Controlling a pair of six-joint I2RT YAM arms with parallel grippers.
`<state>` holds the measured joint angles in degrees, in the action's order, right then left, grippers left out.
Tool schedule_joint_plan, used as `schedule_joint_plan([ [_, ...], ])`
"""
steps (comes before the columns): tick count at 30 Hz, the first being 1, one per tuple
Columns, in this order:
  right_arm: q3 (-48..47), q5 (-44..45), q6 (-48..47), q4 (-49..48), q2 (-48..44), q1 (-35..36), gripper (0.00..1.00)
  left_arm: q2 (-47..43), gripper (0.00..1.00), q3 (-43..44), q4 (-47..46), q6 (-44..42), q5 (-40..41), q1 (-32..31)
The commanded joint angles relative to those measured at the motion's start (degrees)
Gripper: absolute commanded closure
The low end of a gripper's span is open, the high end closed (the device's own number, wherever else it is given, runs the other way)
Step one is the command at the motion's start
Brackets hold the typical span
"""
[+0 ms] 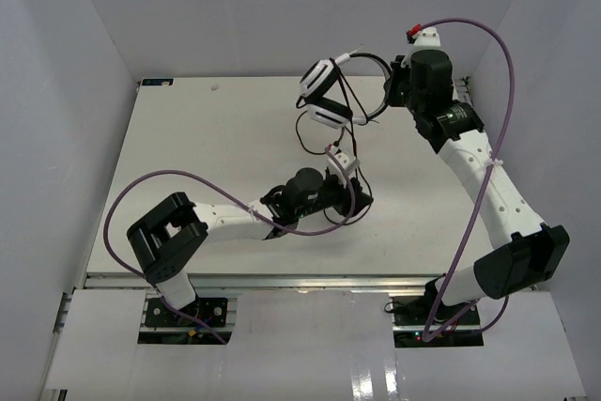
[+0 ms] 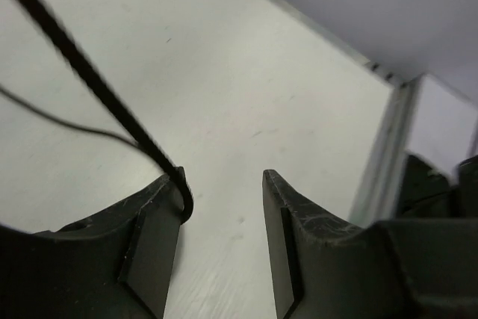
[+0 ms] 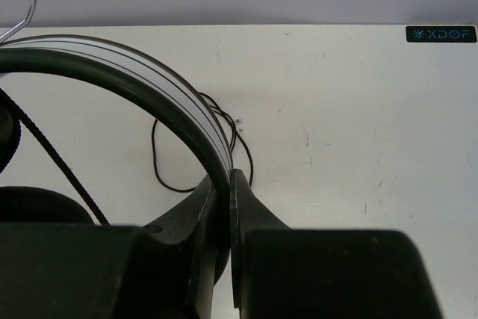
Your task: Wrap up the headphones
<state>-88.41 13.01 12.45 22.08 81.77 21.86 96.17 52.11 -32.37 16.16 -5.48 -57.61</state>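
Headphones: white-black earcups, headband clenched in right gripper; left gripper released, cord hooked over finger.

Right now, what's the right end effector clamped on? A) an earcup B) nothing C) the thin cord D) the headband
D: in the right wrist view, the right end effector has its jaws closed on the headband, which arcs up and away to the left.

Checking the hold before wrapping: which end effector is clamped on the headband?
The right end effector, shut on the headband; the left end effector stands open, the cord merely hooked on one finger.
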Motion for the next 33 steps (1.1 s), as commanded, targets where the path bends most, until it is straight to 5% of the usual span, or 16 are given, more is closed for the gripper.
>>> schedule_joint_plan([
  [1,-4.36,-17.54,9.21,0.33,-5.81,-1.94,0.92,-0.53,0.42,-6.06,-15.18,-19.26,13.47,-1.54],
  [6,-3.17,-27.76,11.80,0.94,-8.82,-5.10,0.92,6.68,0.42,-3.81,-20.77,-25.00,18.63,-1.54],
  [8,-3.78,-34.91,12.93,0.93,-9.55,-7.41,0.92,9.73,0.52,-0.90,-18.61,-25.67,17.66,-1.54],
  [12,-6.20,-47.00,14.29,0.64,-9.24,-14.52,0.92,11.59,0.89,-2.51,-19.13,-23.67,17.96,-1.54],
  [18,-7.61,-62.75,10.16,-2.28,-7.80,-23.89,0.92,4.35,0.96,-14.39,-27.96,-19.37,14.02,-0.30],
  [25,-2.67,-66.34,-16.62,1.18,-12.03,-23.95,0.92,-6.09,1.00,-21.89,-27.53,-10.66,-8.03,9.98],
  [28,-4.96,-71.12,-31.12,11.84,-12.01,-22.44,0.92,-7.16,1.00,-18.66,-22.28,-8.13,-18.06,16.36],
  [30,-4.31,-63.61,-45.60,19.09,-13.82,-18.20,0.92,-7.40,1.00,-14.75,-16.67,-5.37,-25.07,21.61],
  [33,5.65,-48.18,-55.45,15.57,-18.38,-11.92,0.92,-8.35,1.00,-7.09,-2.55,-2.91,-36.08,27.00],
])
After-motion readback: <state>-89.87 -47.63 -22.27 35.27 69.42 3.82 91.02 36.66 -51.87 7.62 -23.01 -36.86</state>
